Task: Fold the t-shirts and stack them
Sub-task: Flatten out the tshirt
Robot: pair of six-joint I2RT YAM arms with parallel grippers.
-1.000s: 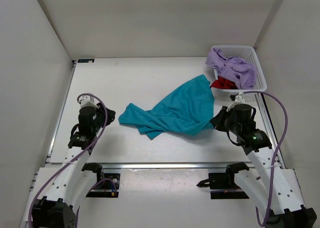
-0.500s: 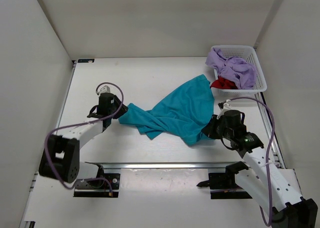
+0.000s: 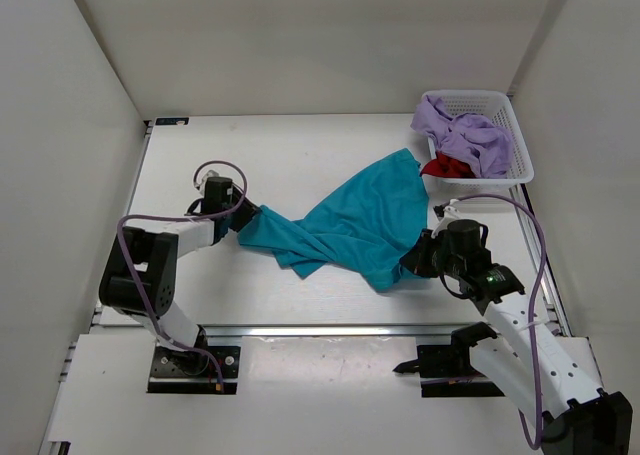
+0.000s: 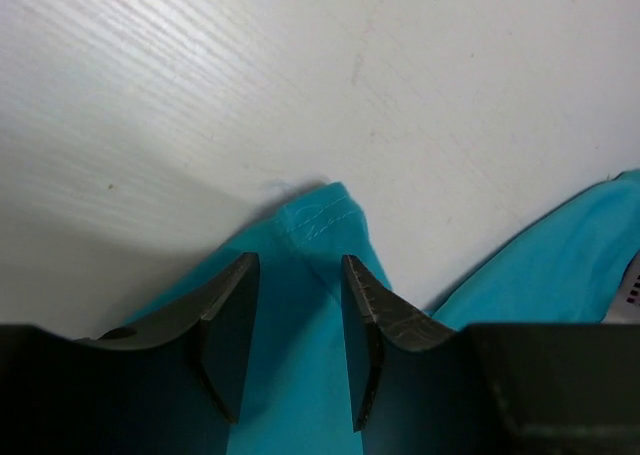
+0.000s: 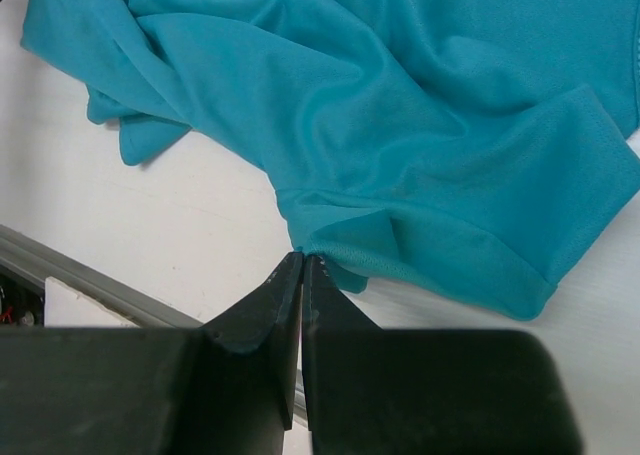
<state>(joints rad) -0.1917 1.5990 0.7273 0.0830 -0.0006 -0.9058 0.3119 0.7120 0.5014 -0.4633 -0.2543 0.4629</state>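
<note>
Teal t-shirt (image 3: 350,225): one, crumpled, lying across the middle of the bench (image 3: 250,155). It runs from the left-centre toward the far right corner, and its far tip is just beside the basket (image 3: 500,100).

Lavender t-shirt (image 3: 465,130): one, bunched inside the basket at the far right corner of the bench and draped over the basket's left rim.

Red t-shirt (image 3: 447,167): one, in the same basket, showing at its near left side under the lavender one.

Left gripper (image 4: 298,265): low at the teal shirt's left end. Its jaws are parted and straddle a stitched hem corner, with the cloth lying loose between them.

Right gripper (image 5: 303,257): at the teal shirt's near right edge. Its jaws are closed tip to tip, pinching the folded hem there.
</note>
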